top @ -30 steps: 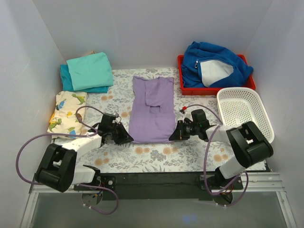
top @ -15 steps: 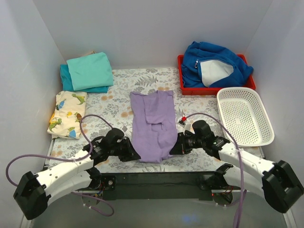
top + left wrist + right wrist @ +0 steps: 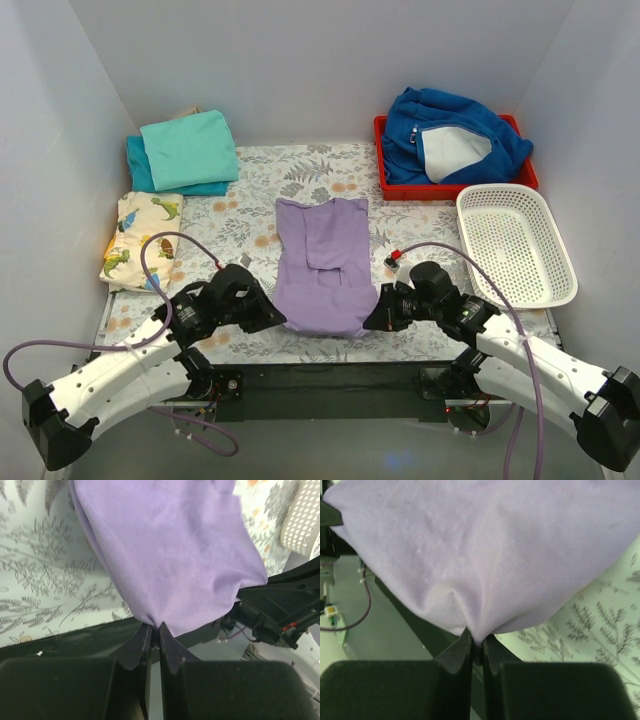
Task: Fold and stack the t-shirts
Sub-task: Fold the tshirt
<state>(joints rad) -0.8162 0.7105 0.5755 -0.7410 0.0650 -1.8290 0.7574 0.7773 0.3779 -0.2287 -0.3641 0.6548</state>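
**Left rear.** Two finished t-shirts lie stacked against the left wall, a turquoise tee (image 3: 190,148) on top of a darker teal tee (image 3: 138,166). Judging by this, the corner serves as the stacking place. Just nearer along that wall lies a folded dinosaur-print garment (image 3: 140,240).

**Left gripper** (image 3: 154,630). The jaws are pressed together on the near left corner of the lavender t-shirt (image 3: 322,265), with a small peak of cloth caught between them.

**Centre.** The lavender t-shirt lies in the middle of the floral table cover (image 3: 250,205), lengthwise away from the arms. Its far end rests flat, while its near edge is lifted and drawn taut between the two grippers. Holding both near corners at once probably keeps this hem straight, so it can be carried over towards the far end for a crosswise fold. The sides are already turned in, giving a narrow strip. A sleeve flap lies across the middle, and the far end flares slightly. The cotton looks soft and matte, and it puckers only at the two pinch points.

**Right gripper** (image 3: 477,637). It mirrors the left, clamped on the near right corner of the same shirt.

**Right rear.** A royal-blue fleece jacket (image 3: 450,135) fills a red tray (image 3: 383,188), with a white mesh basket (image 3: 570,285) just in front. Neither is touched.
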